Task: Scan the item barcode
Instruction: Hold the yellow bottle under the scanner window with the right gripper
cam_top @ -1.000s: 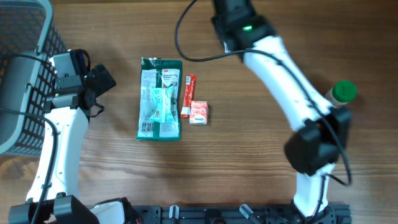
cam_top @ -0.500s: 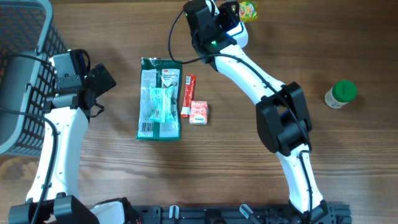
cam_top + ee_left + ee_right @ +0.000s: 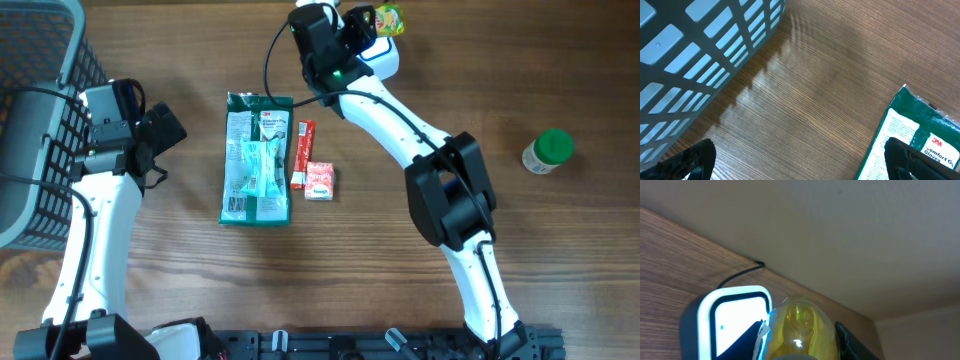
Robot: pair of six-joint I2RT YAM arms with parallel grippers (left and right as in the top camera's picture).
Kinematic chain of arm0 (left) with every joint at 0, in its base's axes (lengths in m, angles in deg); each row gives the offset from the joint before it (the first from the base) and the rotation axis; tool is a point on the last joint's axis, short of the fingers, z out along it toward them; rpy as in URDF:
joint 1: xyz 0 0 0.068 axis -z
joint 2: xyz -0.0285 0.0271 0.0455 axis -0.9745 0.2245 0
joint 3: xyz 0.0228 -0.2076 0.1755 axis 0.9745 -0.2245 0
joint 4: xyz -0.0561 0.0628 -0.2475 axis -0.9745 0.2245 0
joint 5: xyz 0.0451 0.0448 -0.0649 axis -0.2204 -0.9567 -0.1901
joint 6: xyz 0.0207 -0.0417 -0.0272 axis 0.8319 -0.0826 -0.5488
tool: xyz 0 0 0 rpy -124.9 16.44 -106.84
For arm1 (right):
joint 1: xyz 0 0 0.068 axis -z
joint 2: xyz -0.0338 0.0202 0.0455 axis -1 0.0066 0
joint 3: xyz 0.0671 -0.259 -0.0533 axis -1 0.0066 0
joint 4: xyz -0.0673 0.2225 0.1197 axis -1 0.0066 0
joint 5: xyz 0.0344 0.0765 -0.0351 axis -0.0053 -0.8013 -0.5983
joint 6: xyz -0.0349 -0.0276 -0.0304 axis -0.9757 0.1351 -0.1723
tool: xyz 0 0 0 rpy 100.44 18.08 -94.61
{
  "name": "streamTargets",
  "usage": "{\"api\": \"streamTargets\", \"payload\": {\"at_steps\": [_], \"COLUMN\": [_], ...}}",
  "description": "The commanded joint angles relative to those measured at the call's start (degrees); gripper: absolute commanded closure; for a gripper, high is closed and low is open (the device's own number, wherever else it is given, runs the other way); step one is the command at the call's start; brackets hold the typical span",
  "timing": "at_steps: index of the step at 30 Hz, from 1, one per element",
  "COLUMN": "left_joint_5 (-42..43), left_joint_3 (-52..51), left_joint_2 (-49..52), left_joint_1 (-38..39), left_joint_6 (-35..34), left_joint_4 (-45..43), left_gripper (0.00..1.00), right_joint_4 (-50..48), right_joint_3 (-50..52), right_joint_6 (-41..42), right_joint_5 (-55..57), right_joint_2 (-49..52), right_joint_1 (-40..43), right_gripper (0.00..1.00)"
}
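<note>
One yellow bottle [image 3: 799, 322] is sitting clamped in the right gripper [image 3: 801, 341].
Left gripper [image 3: 801, 159] is gaping wide at the worktop's [image 3: 350, 262] left edge.

item [image 3: 797, 327]: yellow, shiny, round on top, held up in the right tool [image 3: 801, 347]
scanner [image 3: 735, 316]: dark box, bright white rim, just left of the item

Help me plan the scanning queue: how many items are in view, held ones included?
5. A glove packet mid-table; red sachet and small red box at its right; green-lidded jar far right; yellow bottle in the right gripper, top. The basket may hide more.
</note>
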Motion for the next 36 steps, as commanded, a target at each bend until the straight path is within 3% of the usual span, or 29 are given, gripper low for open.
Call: {"api": "streamTargets", "payload": {"at_steps": [1,10,16,21,30,34,36], "left_joint_5": [0.28,0.28,0.28,0.28,0.28,0.28,0.28], "left_joint_3": [0.81,0.81,0.81,0.81,0.81,0.81,0.81], "left_joint_2": [-0.24,-0.24,-0.24,-0.24,-0.24,-0.24,-0.24], "left_joint_1": [-0.26,-0.26,-0.26,-0.26,-0.26,-0.26,-0.26], "left_joint_6": [0.92,0.92,0.92,0.92,0.92,0.92,0.92], "left_joint_4": [0.0,0.0,0.0,0.0,0.0,0.0,0.0], "left_gripper": [0.0,0.0,0.0,0.0,0.0,0.0,0.0], "right_joint_4": [-0.24,0.96,0.94,13.03,45.38,59.32,61.66], "right_joint_3": [-0.85,-0.85,-0.87,-0.87,-0.87,-0.85,-0.35], "right_joint_6": [-0.11,0.28,-4.2,2.49,30.86,31.39,31.39], "right_joint_5": [-0.15,-0.94,7.15,4.24,-19.21,-38.29,-43.06], "right_joint_2": [1.51,1.64,-3.58,-13.0,-29.38,-31.36,-30.8], "right_joint_1": [-0.2,-0.2,-0.42,-0.09,4.46,13.27,17.05], "right_gripper": [0.96,0.96,0.96,0.96,0.96,0.96,0.96]}}
